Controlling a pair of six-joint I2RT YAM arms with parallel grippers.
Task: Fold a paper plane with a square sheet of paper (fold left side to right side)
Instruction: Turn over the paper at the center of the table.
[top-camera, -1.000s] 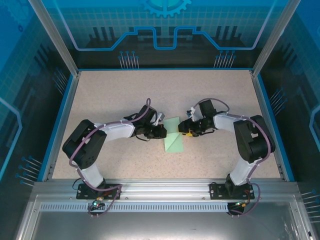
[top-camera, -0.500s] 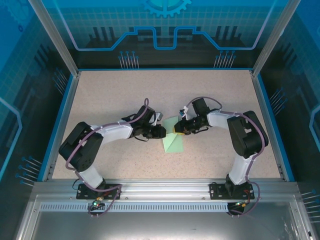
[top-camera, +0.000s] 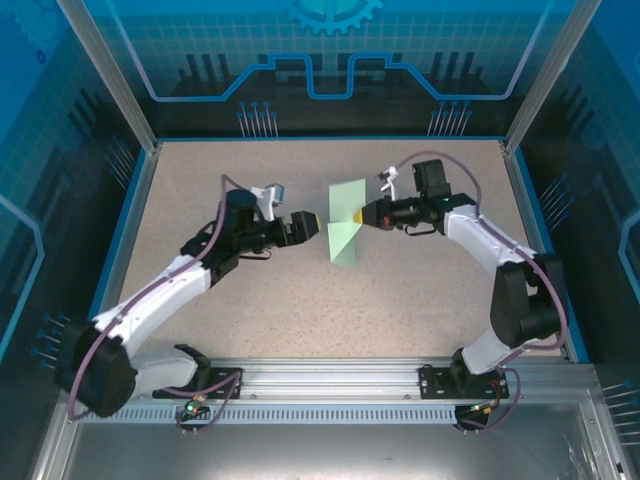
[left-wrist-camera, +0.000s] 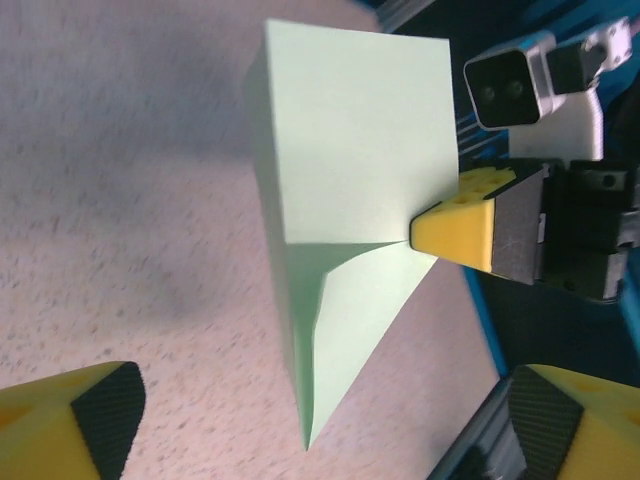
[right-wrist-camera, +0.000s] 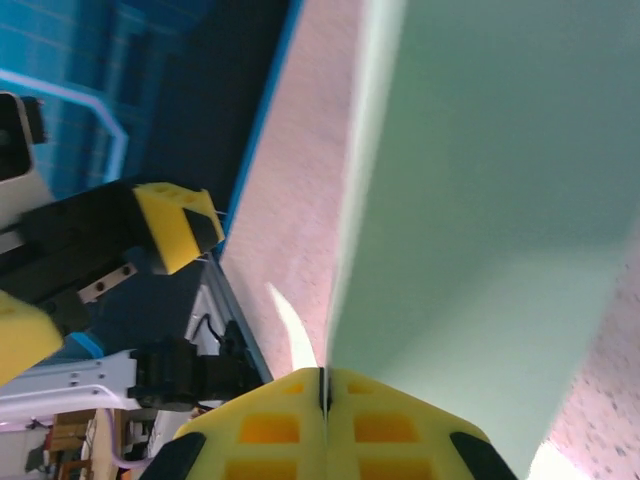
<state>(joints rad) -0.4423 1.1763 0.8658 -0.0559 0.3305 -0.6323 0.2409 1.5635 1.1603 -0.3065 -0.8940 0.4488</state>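
The square sheet of paper is pale mint green and folded into a wedge, broad at the far end with a sharp tip at the near end. It hangs lifted off the table. My right gripper is shut on the sheet's right edge at mid-length. In the right wrist view the yellow fingertips press together on the paper. My left gripper stands open just left of the sheet, apart from it. In the left wrist view the paper hangs ahead of my open left gripper, pinched by the right gripper.
The speckled beige table has a blue raised rim and metal corner posts. An aluminium rail with both arm bases runs along the near edge. Both arms reach toward the table's middle.
The left gripper let go of the sheet, opened wide and drew back left. The right gripper shut on the paper's right edge and lifted it up and toward the far side.
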